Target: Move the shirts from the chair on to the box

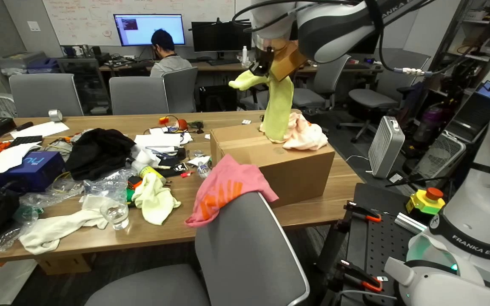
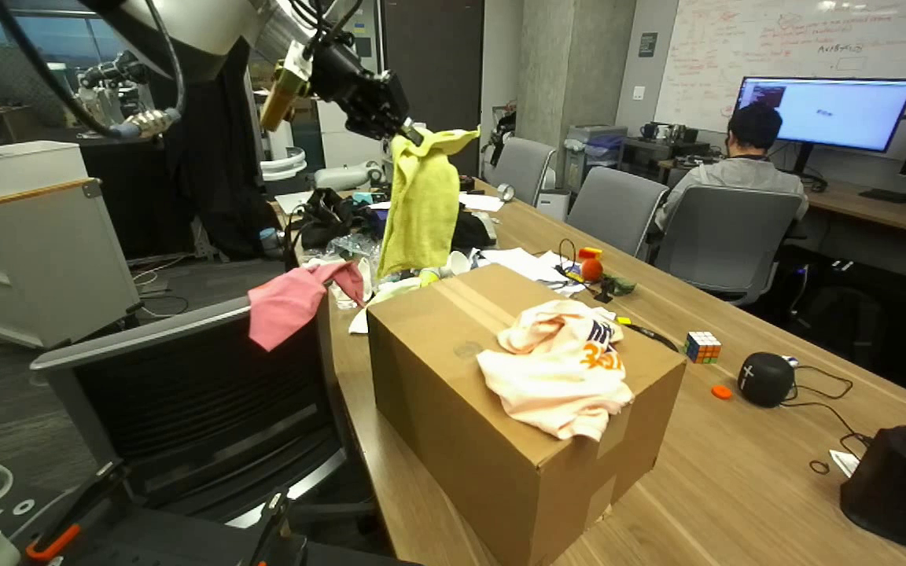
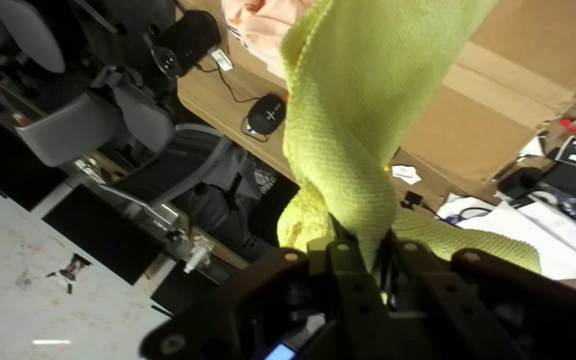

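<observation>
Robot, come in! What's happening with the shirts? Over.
Gripper shut on yellow cloth, aloft. Pink shirt draped over chair. Peach shirt on box, covering part of top.

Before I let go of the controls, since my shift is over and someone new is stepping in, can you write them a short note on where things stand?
End effector: closed on the yellow-green cloth, which hangs from it in the air.
Done: the peach shirt lies bunched on top of the cardboard box.
Left: the yellow-green cloth is not yet laid on the box; the pink shirt is draped over the backrest of the chair.
Likely next: lower the cloth onto the box, release, then go for the pink shirt.
</observation>
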You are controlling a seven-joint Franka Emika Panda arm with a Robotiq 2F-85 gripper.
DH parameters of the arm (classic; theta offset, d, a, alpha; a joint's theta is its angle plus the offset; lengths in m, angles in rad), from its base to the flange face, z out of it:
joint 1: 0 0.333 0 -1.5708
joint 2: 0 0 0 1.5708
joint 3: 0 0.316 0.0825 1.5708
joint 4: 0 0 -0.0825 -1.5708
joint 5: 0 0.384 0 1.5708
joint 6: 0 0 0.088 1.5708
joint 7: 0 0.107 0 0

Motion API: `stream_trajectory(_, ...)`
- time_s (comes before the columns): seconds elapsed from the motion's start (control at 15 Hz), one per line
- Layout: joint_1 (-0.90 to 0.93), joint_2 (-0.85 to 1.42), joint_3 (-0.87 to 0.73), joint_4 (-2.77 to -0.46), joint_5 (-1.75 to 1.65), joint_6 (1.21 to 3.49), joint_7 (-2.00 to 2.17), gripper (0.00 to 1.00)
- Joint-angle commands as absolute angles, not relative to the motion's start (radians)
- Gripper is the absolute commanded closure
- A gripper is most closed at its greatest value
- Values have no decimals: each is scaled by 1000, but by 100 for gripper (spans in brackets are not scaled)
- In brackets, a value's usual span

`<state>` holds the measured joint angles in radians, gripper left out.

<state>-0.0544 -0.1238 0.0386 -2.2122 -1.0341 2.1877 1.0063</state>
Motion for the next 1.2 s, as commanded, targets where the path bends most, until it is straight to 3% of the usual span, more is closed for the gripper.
stream_trajectory(0.0, -77, -52, 0, -2095, -1051, 2092, 1084, 97)
stream_trajectory(0.87, -115, 119, -105, -1868, -1012, 1879, 1200, 97)
stream_trajectory(0.93, -113, 131, -103, -1859, -1005, 1869, 1187, 64)
stream_trajectory(1.0, -112, 138, -102, -1856, -995, 1871, 1174, 63)
stream_trajectory(1.13, -111, 149, -102, -1861, -984, 1885, 1152, 49)
